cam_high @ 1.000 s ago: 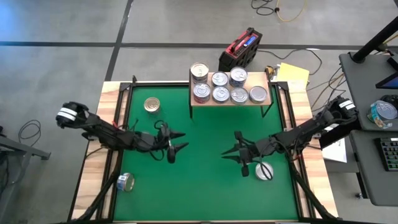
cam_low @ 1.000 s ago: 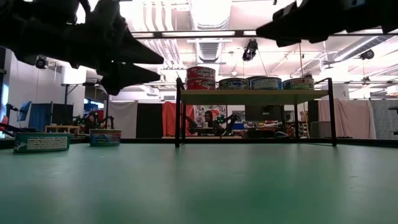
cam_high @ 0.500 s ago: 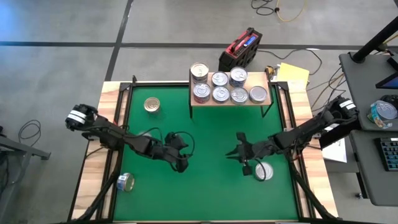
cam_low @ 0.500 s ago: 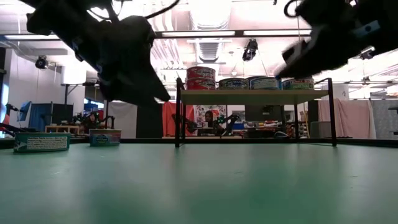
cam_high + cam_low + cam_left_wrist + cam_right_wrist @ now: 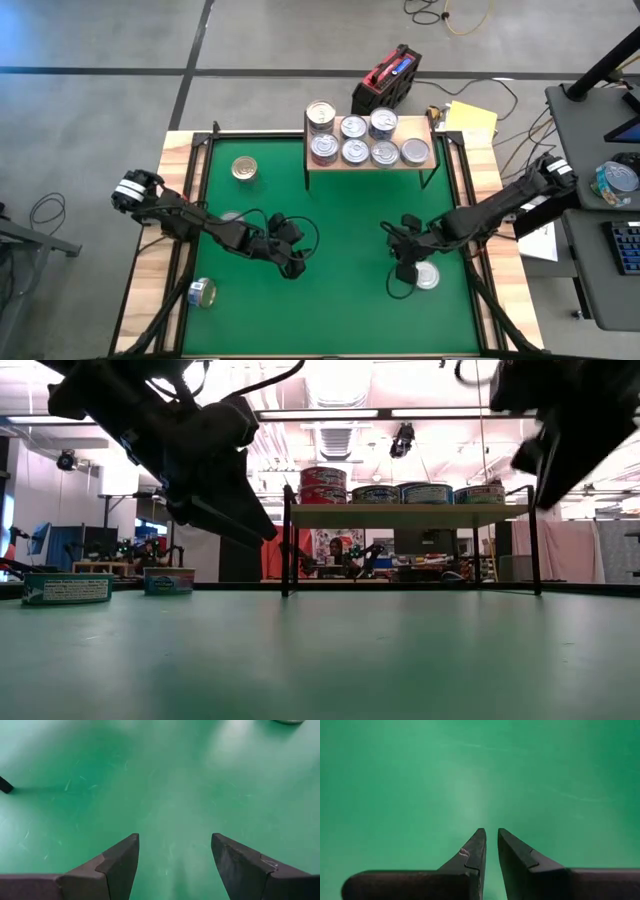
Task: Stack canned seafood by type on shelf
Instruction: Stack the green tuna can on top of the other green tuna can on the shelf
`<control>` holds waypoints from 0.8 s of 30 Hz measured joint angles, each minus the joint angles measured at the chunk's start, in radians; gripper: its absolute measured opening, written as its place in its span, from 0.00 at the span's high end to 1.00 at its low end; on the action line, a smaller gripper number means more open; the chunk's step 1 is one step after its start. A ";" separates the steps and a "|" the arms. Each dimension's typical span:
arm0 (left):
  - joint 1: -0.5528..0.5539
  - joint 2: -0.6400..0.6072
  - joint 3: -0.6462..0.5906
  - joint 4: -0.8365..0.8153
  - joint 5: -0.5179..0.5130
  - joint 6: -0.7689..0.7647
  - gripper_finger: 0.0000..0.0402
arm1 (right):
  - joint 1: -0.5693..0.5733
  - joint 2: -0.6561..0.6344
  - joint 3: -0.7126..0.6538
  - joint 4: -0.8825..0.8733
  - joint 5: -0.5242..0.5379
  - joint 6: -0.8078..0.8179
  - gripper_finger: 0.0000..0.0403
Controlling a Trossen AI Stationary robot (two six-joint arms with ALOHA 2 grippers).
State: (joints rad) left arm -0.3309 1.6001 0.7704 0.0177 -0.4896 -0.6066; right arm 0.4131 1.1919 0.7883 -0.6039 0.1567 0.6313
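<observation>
Shelf (image 5: pixel 368 160) at mat's (image 5: pixel 340 210) far edge: more than seven cans, some stacked. Loose cans: far-left corner (image 5: pixel 243 168), near-left edge (image 5: pixel 202 292), near right (image 5: pixel 428 276). Left gripper (image 5: pixel 175 865) spread, empty, mid-mat. Right gripper (image 5: pixel 491 851) pressed together, empty, beside the right can (likely between picks; next: spread, descend over it).

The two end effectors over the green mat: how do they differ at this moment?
The left end effector has its fingers spread wide apart, while the right end effector has its fingers almost together. The left one hangs over bare mat left of centre; the right one is right of centre, close beside a silver-topped can lying on the mat. Both are empty, point down at the mat and stand in front of the shelf.
</observation>
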 joint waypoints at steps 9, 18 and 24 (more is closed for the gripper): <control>0.000 -0.002 0.002 -0.003 -0.062 0.047 0.42 | 0.116 0.000 0.182 -0.229 -0.253 0.173 0.91; -0.003 -0.003 0.061 -0.025 -0.061 0.142 0.42 | 0.141 -0.006 0.130 -0.246 -0.424 0.342 0.92; -0.003 -0.003 0.085 -0.034 -0.062 0.212 0.42 | 0.152 -0.040 0.041 -0.281 -0.443 0.423 0.97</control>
State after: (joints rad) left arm -0.3340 1.5967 0.8555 -0.0162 -0.5521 -0.3946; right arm 0.5653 1.1517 0.8290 -0.8849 -0.2861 1.0547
